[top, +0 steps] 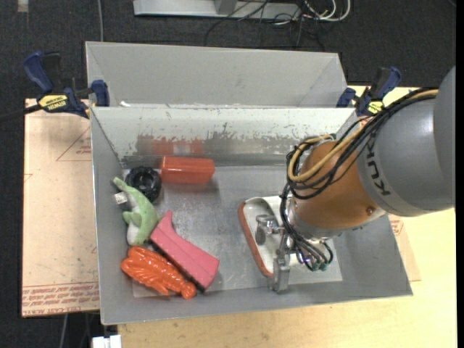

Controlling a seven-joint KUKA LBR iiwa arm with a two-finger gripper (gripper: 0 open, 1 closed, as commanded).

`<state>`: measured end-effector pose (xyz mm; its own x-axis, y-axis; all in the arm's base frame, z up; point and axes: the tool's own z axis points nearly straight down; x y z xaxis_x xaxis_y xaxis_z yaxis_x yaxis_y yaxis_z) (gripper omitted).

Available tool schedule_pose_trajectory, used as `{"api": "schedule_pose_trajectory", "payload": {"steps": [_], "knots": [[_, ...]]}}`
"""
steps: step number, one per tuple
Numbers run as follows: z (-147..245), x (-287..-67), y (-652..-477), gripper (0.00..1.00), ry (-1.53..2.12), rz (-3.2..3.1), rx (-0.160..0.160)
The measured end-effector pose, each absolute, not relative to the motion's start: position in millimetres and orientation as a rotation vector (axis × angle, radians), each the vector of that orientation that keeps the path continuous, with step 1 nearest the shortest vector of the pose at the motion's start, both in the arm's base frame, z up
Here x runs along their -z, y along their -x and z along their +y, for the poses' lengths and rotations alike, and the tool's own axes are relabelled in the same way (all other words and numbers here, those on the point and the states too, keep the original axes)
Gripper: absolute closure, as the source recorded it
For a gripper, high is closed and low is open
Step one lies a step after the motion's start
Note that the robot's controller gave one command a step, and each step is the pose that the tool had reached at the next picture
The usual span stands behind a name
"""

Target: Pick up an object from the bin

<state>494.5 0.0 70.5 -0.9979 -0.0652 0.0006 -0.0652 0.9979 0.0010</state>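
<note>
Arm (406, 158) over bin (217, 216); tool (280, 274) beside orange-rimmed oval object (252, 232); grip state unclear.

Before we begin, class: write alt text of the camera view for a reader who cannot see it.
The arm's pincer hangs low at the lower right of the grey bin, beside an oval red-rimmed thing. To its left lie a pink block, an orange toy, a green-and-white figure, a black round part and a red block.
</note>
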Motion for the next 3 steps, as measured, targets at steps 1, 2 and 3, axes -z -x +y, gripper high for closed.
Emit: {"api": "schedule_pose_trajectory", "payload": {"steps": [1, 2, 3], "knots": [[-4.5, -127.6, -492.2, 0.00, -0.233, -3.134, 0.004], [0.5, -70.7, -496.1, 0.00, -0.101, -3.145, 0.003], [-28.2, -72.5, -490.0, 0.00, -0.682, -3.089, 0.001]]}}
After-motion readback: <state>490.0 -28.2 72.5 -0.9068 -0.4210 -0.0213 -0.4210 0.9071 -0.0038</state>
